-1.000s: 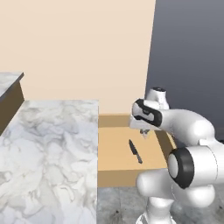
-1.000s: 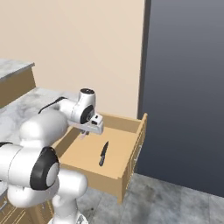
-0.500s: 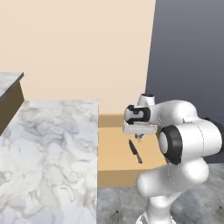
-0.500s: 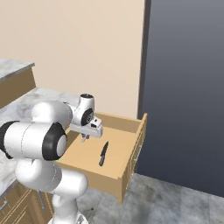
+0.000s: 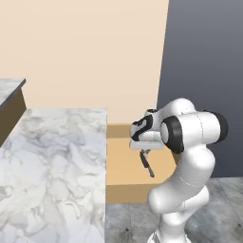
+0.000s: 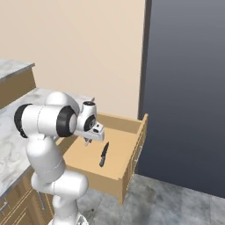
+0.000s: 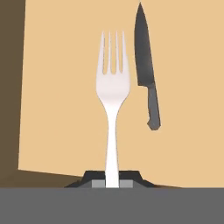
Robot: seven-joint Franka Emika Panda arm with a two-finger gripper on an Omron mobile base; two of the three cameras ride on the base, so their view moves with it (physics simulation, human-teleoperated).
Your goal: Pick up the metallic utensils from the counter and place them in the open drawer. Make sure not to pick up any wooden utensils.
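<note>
Gripper point(image 7: 112, 180) clamps fork point(image 7: 113, 92); handle end hidden.

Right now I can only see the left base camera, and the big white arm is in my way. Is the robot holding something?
Observer: Yes. The hand view shows the gripper shut on the handle of a pale silver fork.
Operator: Where is the fork pointing?
Observer: Its tines point the same way as the tip of the dark knife, which lies beside it on the drawer floor.
Operator: Is the knife really inside the drawer?
Observer: Yes. In the right base view the knife lies flat on the floor of the open drawer, apart from its walls.
Operator: Is the fork over the drawer too?
Observer: Yes. The right base view shows the gripper above the drawer floor, next to the knife.
</note>
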